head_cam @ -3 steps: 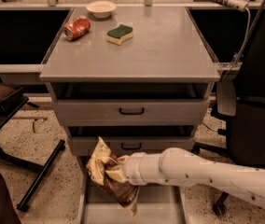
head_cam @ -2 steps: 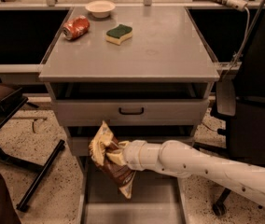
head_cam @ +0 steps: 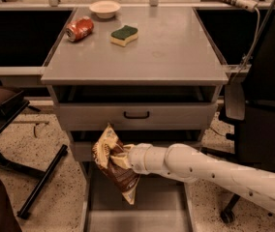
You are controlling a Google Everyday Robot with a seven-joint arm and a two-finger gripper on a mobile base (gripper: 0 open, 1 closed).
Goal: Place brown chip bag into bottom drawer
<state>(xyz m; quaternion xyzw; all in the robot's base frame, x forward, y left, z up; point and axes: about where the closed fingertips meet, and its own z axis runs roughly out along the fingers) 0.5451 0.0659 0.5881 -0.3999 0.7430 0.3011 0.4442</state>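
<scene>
The brown chip bag (head_cam: 113, 166) is a crinkled dark brown foil bag with cream ends. It hangs upright in my gripper (head_cam: 120, 158), which is shut on its middle. My white arm reaches in from the lower right. The bag hangs in front of the middle drawer's face, above the open bottom drawer (head_cam: 152, 216), whose flat grey floor and low side walls show below it. The bag is clear of the drawer floor.
On the cabinet top (head_cam: 176, 47) lie a red soda can (head_cam: 79, 29), a green and yellow sponge (head_cam: 124, 35) and a small white bowl (head_cam: 104, 8). An upper drawer with a black handle (head_cam: 136, 114) is closed. A black chair (head_cam: 266, 115) stands to the right, a dark stand leg (head_cam: 43, 180) to the left.
My gripper has carried the chip bag a little back over the open bottom drawer. The objects on the cabinet top have not moved.
</scene>
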